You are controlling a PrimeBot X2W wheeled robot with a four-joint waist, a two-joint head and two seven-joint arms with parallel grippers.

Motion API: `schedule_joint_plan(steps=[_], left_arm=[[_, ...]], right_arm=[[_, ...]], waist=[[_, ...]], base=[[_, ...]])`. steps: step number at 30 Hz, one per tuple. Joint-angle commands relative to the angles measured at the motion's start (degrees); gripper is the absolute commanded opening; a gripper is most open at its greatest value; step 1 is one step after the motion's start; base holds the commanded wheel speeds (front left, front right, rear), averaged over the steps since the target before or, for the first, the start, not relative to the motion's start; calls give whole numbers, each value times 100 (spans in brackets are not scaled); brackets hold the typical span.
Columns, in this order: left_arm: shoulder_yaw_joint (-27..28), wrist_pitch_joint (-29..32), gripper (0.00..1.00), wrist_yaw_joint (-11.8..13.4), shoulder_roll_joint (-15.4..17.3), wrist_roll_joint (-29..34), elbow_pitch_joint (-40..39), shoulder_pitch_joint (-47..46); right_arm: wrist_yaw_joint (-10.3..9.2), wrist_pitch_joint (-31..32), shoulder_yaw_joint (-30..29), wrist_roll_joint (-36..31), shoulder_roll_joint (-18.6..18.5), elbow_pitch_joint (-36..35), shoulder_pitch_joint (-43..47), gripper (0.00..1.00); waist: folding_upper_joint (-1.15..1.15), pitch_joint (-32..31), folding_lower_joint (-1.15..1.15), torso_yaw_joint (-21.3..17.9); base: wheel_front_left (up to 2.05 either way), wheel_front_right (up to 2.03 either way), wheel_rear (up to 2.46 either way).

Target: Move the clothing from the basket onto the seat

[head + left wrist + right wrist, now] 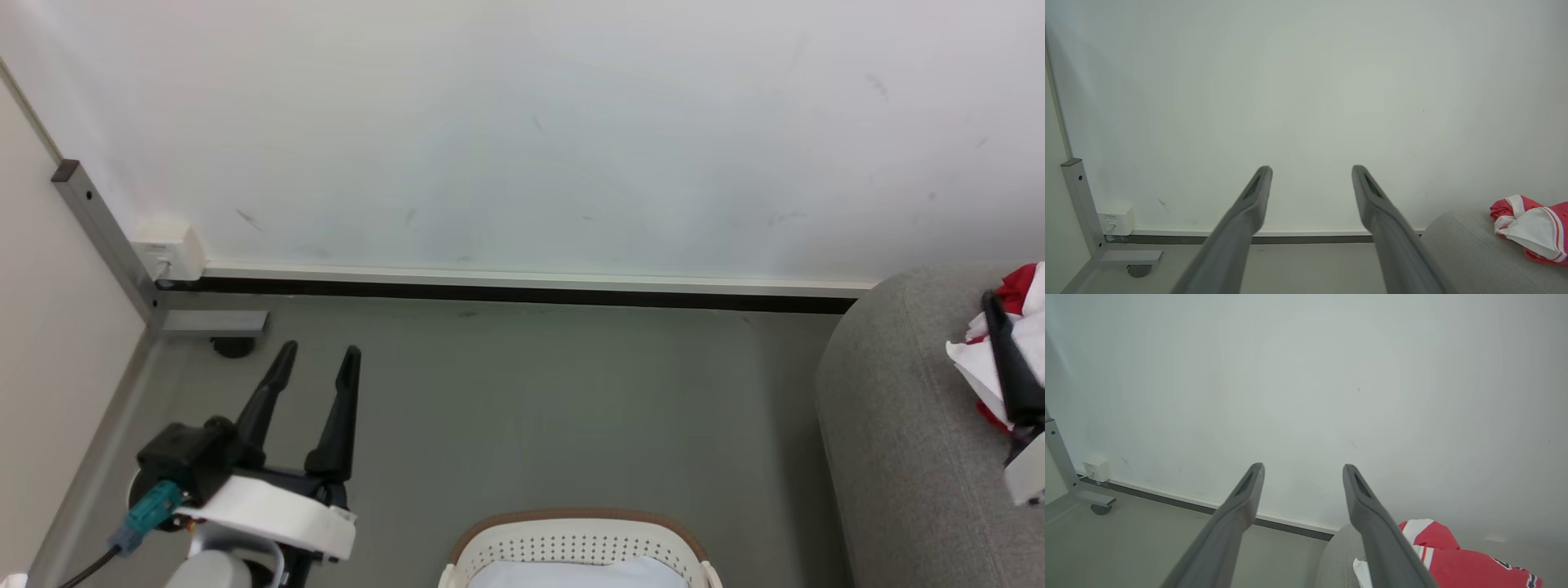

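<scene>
**Red-and-white clothing [971, 359] sitting bunched up on the grey seat [898, 425]**

The clothing is lying on the seat's rounded end at the right edge of the head view, well apart from the basket [576, 545], which is standing on the floor [531, 408] down at the bottom. The right pincer [1303, 468] is hovering right by the pile, fingers spread and pinching nothing. The left pincer [319, 351] is hanging over the floor off to the left, also spread and empty, pointing toward the white wall [522, 122].

A home-like room with sofa [898, 425] and laundry basket [571, 545]
</scene>
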Motion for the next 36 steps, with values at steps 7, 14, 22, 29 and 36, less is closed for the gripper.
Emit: schedule_joint_plan(steps=[7, 14, 22, 29, 36], left_arm=[[610, -2, 100, -218, -346, 473, 134, 509], [1260, -2, 100, -389, -686, 838, 80, 845], [1662, -2, 100, -590, -964, 1183, 285, 1017], [1708, -2, 100, -662, -1048, 1200, 439, 977], [1767, -2, 100, -700, -1117, 1017, 611, 963]], right_arm=[[-13, -868, -177, -912, 1118, -250, 986, 100], [-13, -1591, -213, -1302, 1922, -122, 1497, 100], [-13, -1914, -189, -1359, 2307, 283, 1598, 100], [-13, -1956, -136, -1404, 2350, 430, 1487, 100], [-13, -1955, -115, -1414, 2333, 478, 1453, 100]], waist=[[0, -22, 2, 75], [0, 0, 2, 3], [0, 20, 2, -18], [0, 8, 2, -28], [0, 10, 2, -5]], base=[[0, 0, 0], [0, 0, 0], [0, 0, 0], [0, 0, 0], [0, 0, 0]])
